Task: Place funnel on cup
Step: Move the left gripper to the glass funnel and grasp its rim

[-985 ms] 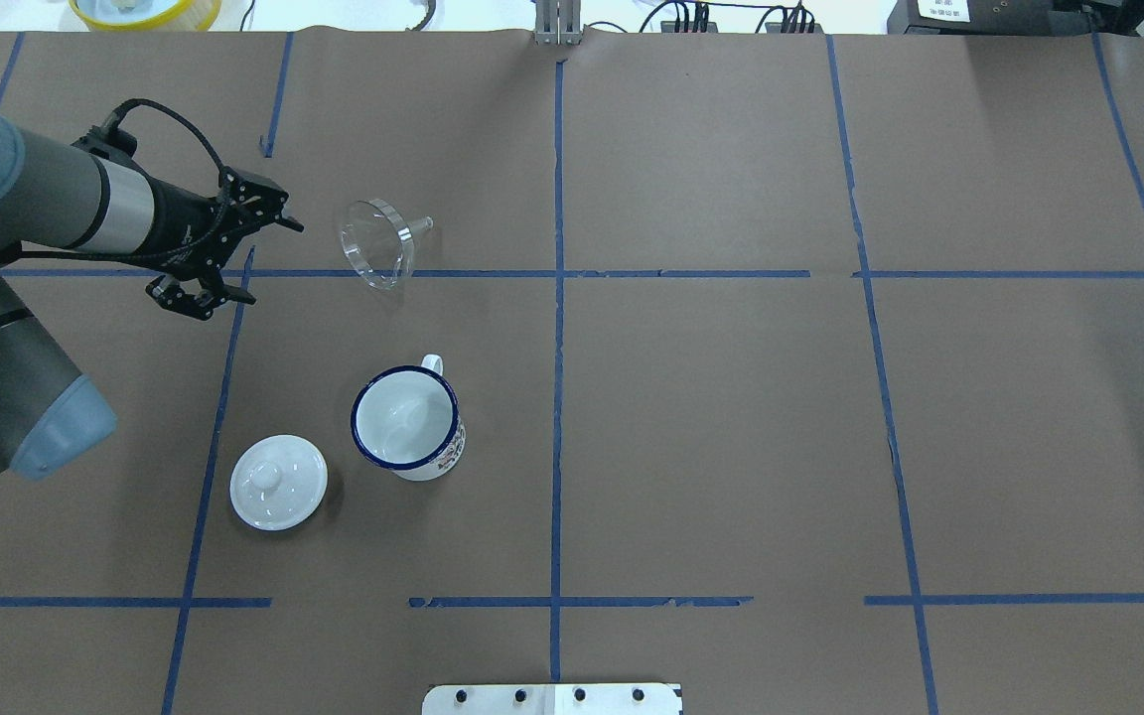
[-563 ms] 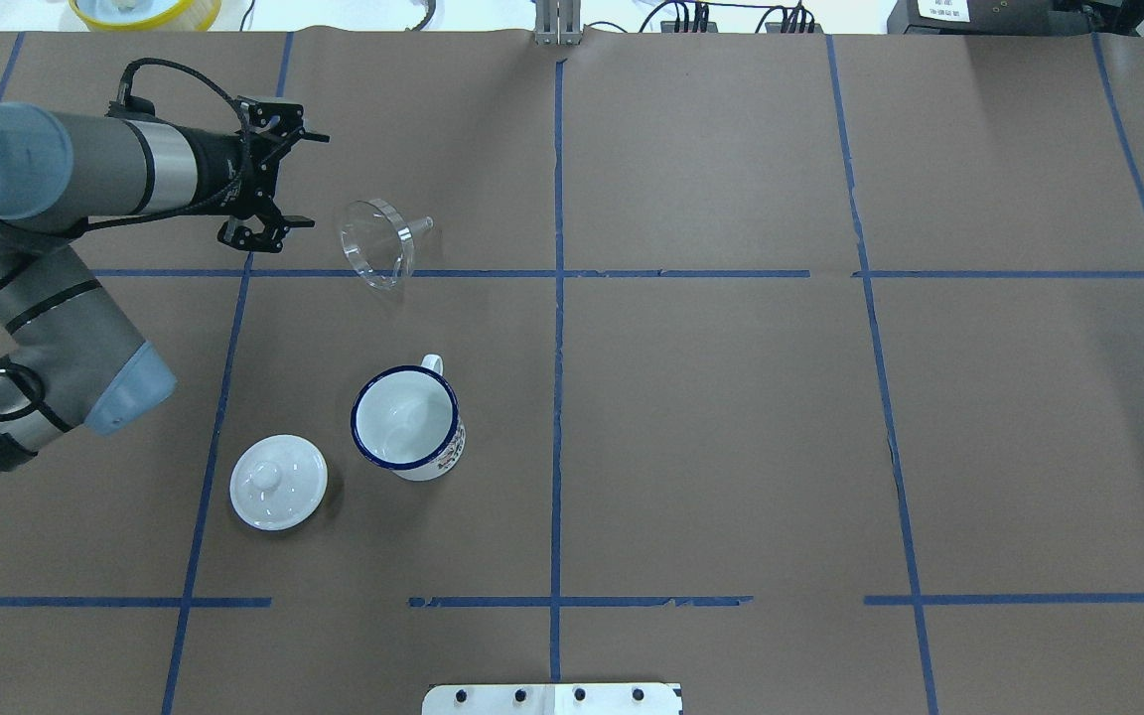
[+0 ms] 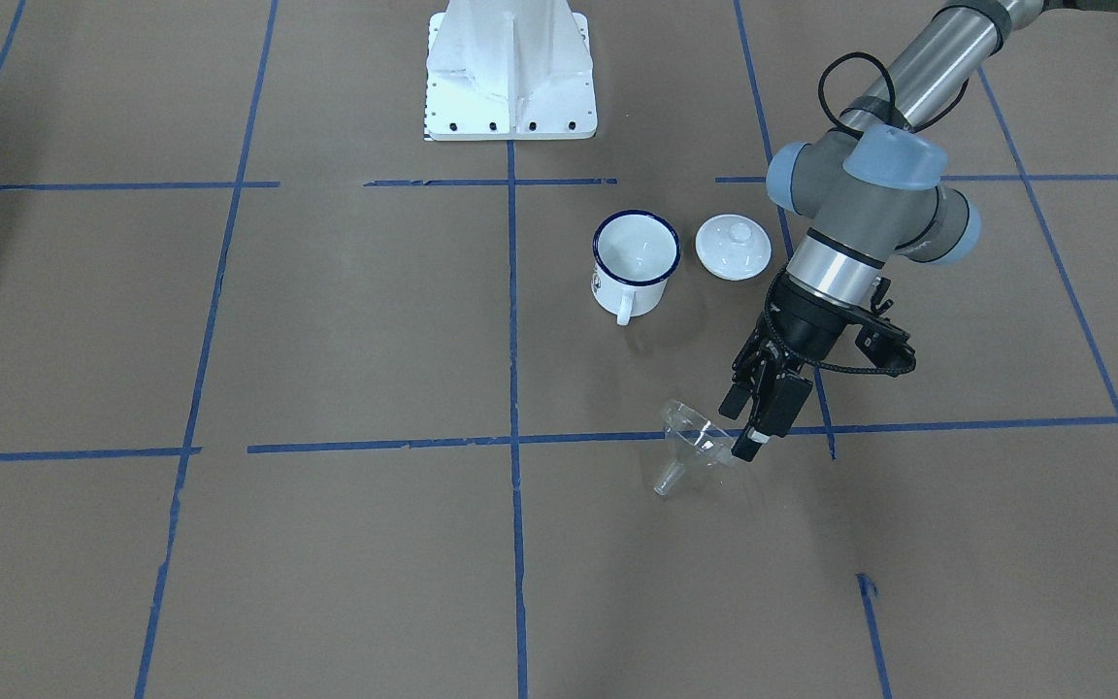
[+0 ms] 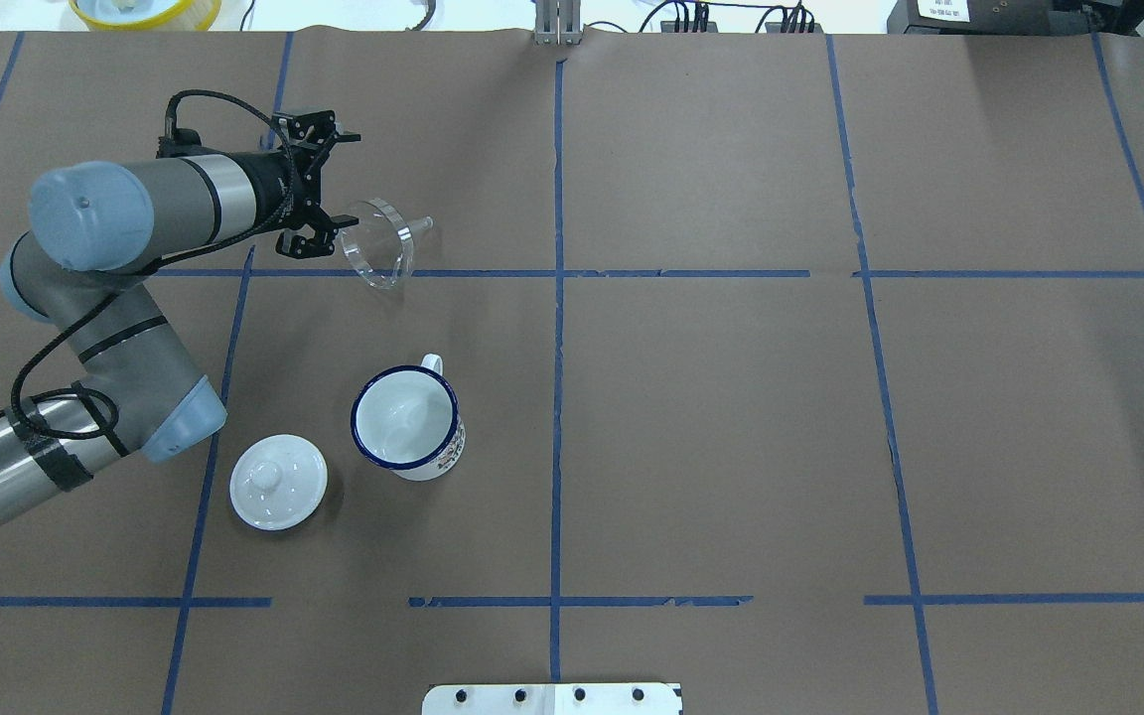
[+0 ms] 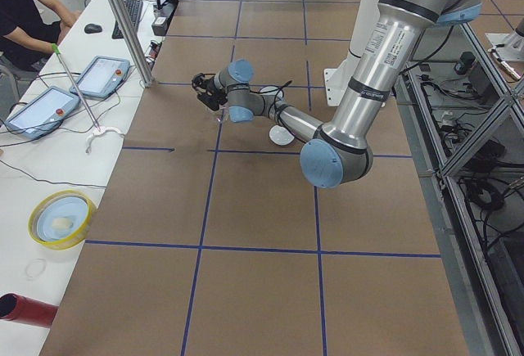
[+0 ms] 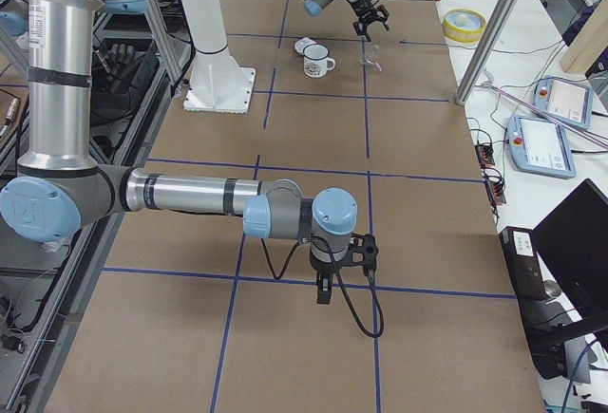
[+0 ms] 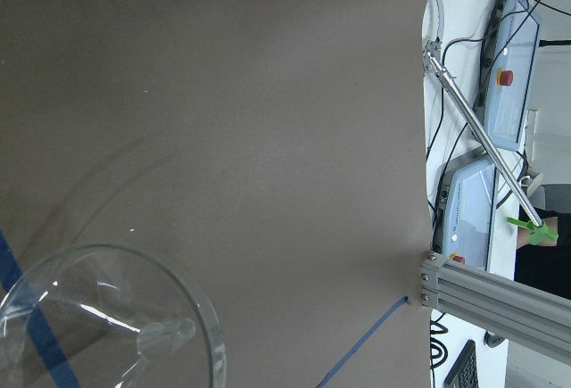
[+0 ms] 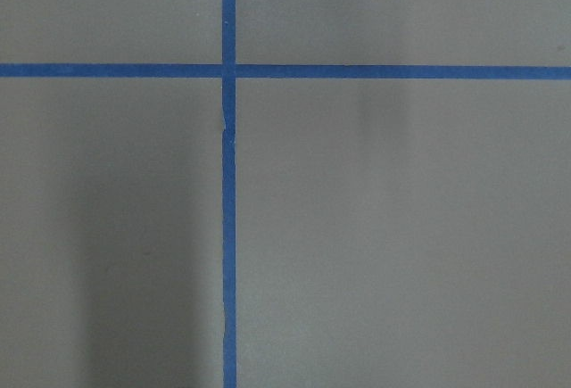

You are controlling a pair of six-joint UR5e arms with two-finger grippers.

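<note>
A white knobbed lid [image 4: 278, 482] lies toward the left end of the bench [image 4: 731, 447], nearer the robot-side edge. Closer to the operators' edge, the left claw [image 4: 339, 181] is spread wide, just beside the mouth of the funnel [image 4: 378, 243]. The funnel lies on its side, spout pointing right. The cup [image 4: 405, 417] stands upright beside the lid, apart from the funnel. The right claw [image 6: 326, 280] hangs over the right end; I cannot tell whether it is spread.

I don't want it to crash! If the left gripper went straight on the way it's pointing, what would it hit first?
Probably the wide rim of the funnel, just ahead of the left gripper. Its wrist view shows the funnel off-centre, so it might meet the table paper instead.
</note>
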